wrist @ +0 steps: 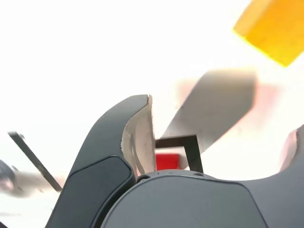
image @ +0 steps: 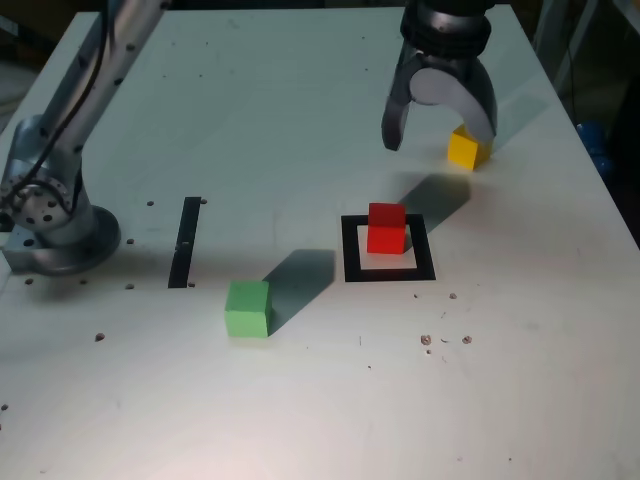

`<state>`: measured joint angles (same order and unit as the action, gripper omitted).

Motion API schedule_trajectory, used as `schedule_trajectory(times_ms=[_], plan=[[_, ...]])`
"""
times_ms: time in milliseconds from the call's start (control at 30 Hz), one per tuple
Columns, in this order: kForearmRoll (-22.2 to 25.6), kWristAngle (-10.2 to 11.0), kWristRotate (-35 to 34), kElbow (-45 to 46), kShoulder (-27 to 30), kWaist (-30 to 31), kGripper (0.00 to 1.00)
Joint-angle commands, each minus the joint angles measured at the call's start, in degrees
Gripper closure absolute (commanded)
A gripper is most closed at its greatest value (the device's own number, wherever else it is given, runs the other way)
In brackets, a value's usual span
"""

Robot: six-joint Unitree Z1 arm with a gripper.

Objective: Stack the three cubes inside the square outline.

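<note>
The one gripper hangs with its two fingers spread wide apart and nothing held between them. In the exterior view both fingers point down towards the table, and the wrist view shows the same broad gap.

There are three cubes, one of each colour, none stacked on another. Nearest is the yellow cube, partly hidden in the exterior view behind the finger on that view's right; whether the two touch cannot be told. Below the gripper in the exterior view, and a little to that view's left, the red cube sits upright in the one black square outline. It covers part of the outline's far edge in that view, and the pale centre shows around its foot. Farther from the gripper, towards the exterior view's lower left, the green cube stands alone, upright. Each cube throws a grey shadow.

One straight black strip lies well off to the exterior view's left of the gripper, between the green cube and the arm's round metal base.

The surface is a pale table, brightly lit, dotted with small dark holes and a few chipped spots. Past its edge on the exterior view's right, the room is dark, with a blurred blue object low down.
</note>
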<state>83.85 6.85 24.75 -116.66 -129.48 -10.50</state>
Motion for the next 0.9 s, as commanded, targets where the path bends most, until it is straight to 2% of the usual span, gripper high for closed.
schedule_trajectory(times_ms=[0, 100, 200, 300, 400, 700, 767, 867], plan=[[-0.5, 0.8, 5.4, -1.0, -0.7, -0.7, 0.0], [-0.9, 0.6, 12.4, -1.6, -1.3, -2.0, 0.0], [-1.0, -1.0, 19.6, -3.0, -2.7, -3.6, 0.01], [-0.9, -2.2, 24.1, -5.5, -4.4, -4.8, 0.01], [-0.1, -2.4, 26.4, -9.1, -6.6, -5.2, 0.01], [1.9, 0.2, 27.8, -15.9, -11.5, -4.1, 0.06], [2.3, 0.9, 27.5, -16.7, -12.2, -3.8, 0.11], [2.9, 2.5, 26.7, -18.1, -13.2, -3.1, 0.24]])
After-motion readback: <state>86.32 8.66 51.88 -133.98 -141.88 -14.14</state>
